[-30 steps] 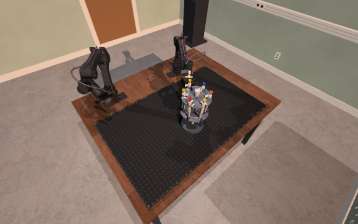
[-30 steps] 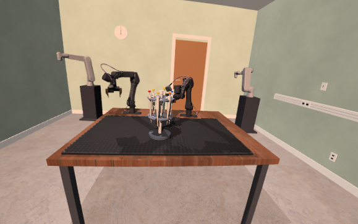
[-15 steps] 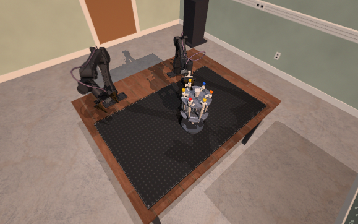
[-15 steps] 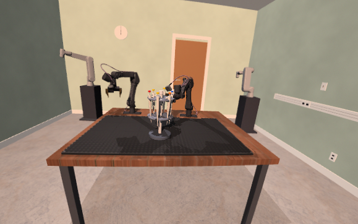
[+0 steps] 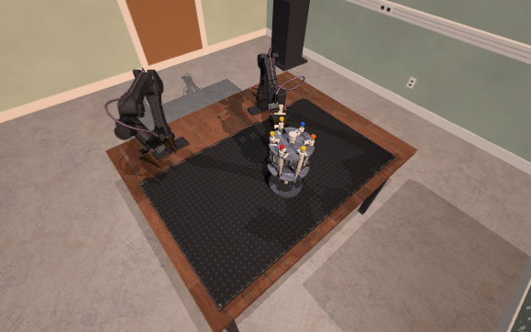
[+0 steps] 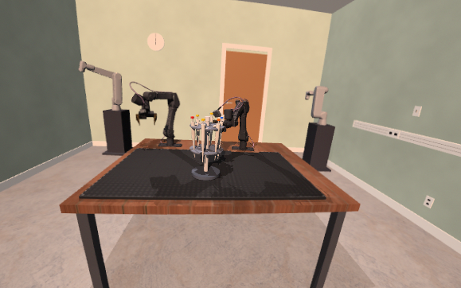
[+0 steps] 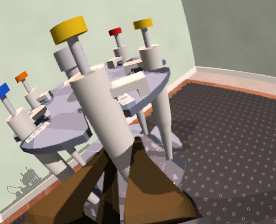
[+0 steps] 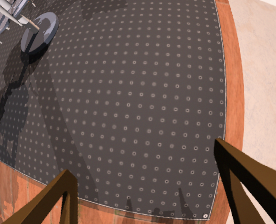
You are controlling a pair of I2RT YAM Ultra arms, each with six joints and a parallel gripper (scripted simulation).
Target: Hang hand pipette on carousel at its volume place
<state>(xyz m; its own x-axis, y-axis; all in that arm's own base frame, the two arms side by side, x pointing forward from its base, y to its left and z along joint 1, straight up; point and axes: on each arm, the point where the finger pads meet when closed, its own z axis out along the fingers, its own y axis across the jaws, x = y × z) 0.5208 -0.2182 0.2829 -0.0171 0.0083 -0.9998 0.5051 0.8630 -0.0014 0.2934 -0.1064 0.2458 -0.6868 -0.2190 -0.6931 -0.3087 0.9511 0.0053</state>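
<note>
My left gripper [image 5: 279, 123] [image 7: 125, 146] is shut on the lower body of a white pipette with a yellow button [image 5: 282, 119] [image 7: 69, 31]. The pipette is somewhat tilted in the left wrist view, beside the carousel's upper plate [image 7: 64, 120], with its finger hook [image 7: 131, 84] pointing to the right there. Whether the hook tip is behind the rail cannot be told, and the printed volume cannot be read. The carousel [image 5: 285, 190] [image 6: 205, 174] stands on the mat. My right gripper [image 5: 166, 158] [image 6: 147, 123] [image 8: 138, 164] is open and empty, far from the carousel.
Other pipettes hang around the carousel: blue [image 5: 302, 124] [image 7: 0, 93], orange [image 5: 313, 137] [image 7: 21, 76], red [image 5: 282, 147] [image 7: 115, 31] and yellow [image 5: 271, 134] [image 7: 143, 24]. The blue and yellow neighbours flank the held pipette. The black mat [image 5: 227, 220] [image 8: 139, 100] lies on the wooden table.
</note>
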